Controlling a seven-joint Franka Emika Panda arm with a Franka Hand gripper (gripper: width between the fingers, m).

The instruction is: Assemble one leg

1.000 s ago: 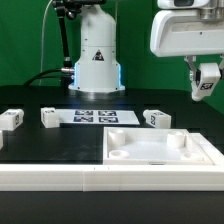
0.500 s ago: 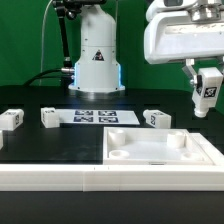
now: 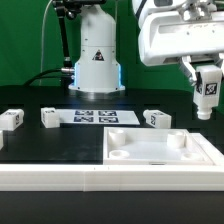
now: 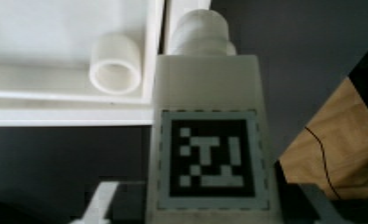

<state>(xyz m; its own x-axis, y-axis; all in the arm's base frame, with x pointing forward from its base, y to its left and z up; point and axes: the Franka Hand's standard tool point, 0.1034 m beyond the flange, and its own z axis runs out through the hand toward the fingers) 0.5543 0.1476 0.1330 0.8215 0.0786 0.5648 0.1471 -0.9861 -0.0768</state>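
Note:
My gripper (image 3: 207, 80) is at the exterior view's right, above the table, shut on a white leg (image 3: 207, 93) with its marker tag facing the camera. In the wrist view the held leg (image 4: 209, 130) fills the middle, tag up, its round peg end pointing toward the tabletop panel (image 4: 39, 85), with the fingers (image 4: 106, 205) on both sides of it. The white tabletop panel (image 3: 160, 160) with round sockets lies on the table below. Four more legs lie on the table: two at the left (image 3: 12, 119), one (image 3: 49, 117) and one (image 3: 157, 119) at the marker board's two ends.
The marker board (image 3: 98, 117) lies flat in the middle of the black table. The robot base (image 3: 95, 60) stands behind it. A white rail (image 3: 50, 178) runs along the front edge. A round socket (image 4: 113, 62) of the panel shows near the leg's tip.
The gripper with the leg has turned, staying in about the same place in the exterior view; the tag now faces the camera more squarely. Nothing on the table moved.

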